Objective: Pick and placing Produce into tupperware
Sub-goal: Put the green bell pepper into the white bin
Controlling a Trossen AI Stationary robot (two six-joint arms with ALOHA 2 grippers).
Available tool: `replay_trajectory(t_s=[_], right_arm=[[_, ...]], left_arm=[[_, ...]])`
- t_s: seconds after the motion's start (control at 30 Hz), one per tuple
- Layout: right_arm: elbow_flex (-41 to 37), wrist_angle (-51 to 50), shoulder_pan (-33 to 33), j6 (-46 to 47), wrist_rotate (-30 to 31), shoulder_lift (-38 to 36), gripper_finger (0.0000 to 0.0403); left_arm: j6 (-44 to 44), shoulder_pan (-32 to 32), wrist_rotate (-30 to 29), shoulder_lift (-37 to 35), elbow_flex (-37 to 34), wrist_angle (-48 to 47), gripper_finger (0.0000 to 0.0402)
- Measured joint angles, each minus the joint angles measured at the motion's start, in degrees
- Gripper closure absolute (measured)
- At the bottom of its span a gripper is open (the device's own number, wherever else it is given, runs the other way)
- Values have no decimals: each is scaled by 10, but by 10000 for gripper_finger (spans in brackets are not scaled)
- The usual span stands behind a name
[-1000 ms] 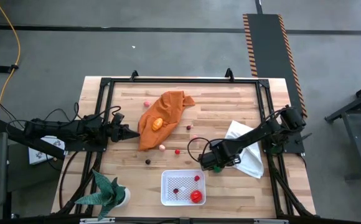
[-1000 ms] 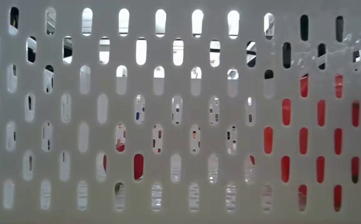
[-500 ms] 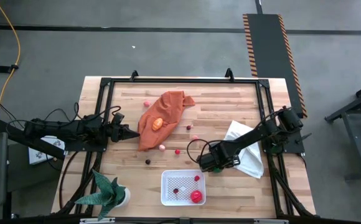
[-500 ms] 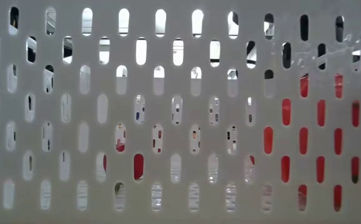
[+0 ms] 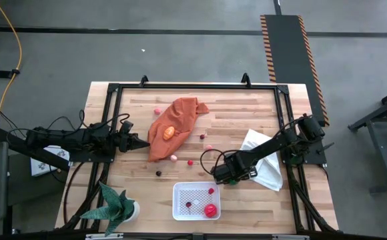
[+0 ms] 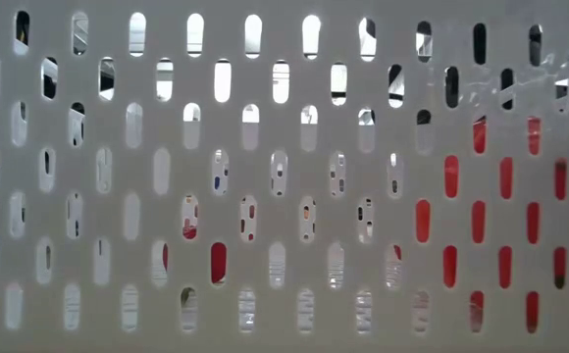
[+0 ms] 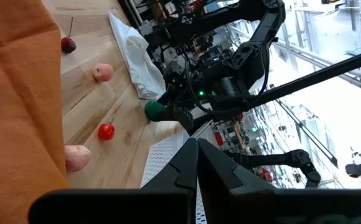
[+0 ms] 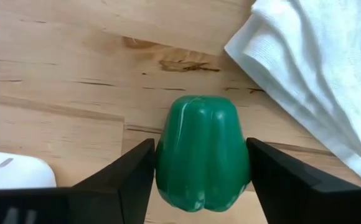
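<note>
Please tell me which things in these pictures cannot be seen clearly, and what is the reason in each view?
- Low view: the tupperware wall fills the picture; only red, dark and white shapes show through its slots, so the table is hidden.
- High view: the green pepper is mostly covered by the right gripper.
- High view: small produce in the tupperware is too tiny to identify.
</note>
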Motion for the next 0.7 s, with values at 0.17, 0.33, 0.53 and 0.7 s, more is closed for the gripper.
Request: replay_trajectory(t_s=[0.17, 0.33, 0.53, 0.7], right_arm=[[0, 0, 0, 0, -1, 0, 183], [0, 0, 0, 0, -1, 0, 184], [0, -9, 0, 0, -1, -15, 185], [0, -22, 0, 0, -4, -33, 185]], left_arm=[[0, 0, 0, 0, 0, 0, 401], [0, 0, 0, 0, 0, 0, 401], [0, 0, 0, 0, 0, 0, 401], [0, 0, 0, 0, 0, 0, 401]])
